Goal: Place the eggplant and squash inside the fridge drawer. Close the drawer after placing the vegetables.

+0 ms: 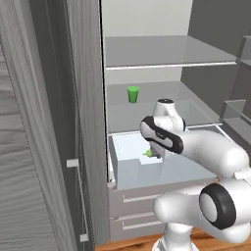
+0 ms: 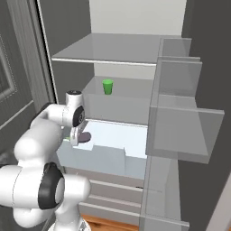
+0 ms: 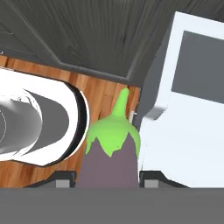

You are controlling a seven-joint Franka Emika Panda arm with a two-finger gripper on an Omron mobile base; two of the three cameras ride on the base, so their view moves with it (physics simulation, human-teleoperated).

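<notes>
Since the fridge drawer stands pulled out at the centre of both base views, with its stepped front wall low in the frame, the step in hand seems to be lowering the load well inside that wall before letting go. The hand pinches the eggplant at the bottom centre of the hand view, green cap pointing up the frame.

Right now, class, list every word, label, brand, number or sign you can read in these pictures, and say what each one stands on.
None: no readable text shows on the eggplant, the fridge drawer, the green cup or the shelves.
</notes>
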